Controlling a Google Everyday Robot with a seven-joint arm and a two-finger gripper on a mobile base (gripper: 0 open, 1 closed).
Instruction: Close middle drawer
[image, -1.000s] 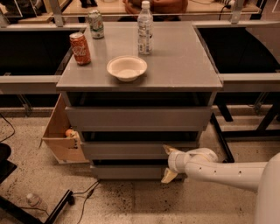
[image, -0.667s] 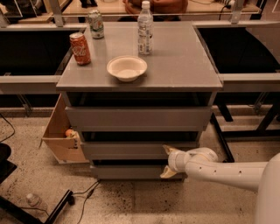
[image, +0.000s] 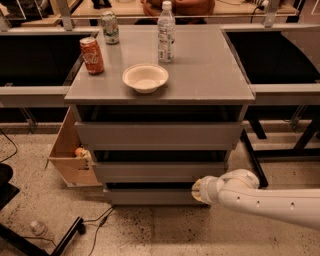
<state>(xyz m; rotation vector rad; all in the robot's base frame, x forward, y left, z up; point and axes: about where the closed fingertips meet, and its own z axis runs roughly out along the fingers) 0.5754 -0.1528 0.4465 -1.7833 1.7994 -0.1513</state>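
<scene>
Grey handleless middle drawer (image: 159, 171), tool (image: 196, 190) by its lower right.

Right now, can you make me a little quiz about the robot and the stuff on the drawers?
1. True or false: the red can stands on the cabinet top.
2. Where is the gripper? A: over the red can. B: down low, just below the right end of the middle drawer. C: on the cabinet top.
3. Fill in: the white ____ sits in front of the water bottle.

Key: 1 true. 2 B. 3 bowl.
</scene>
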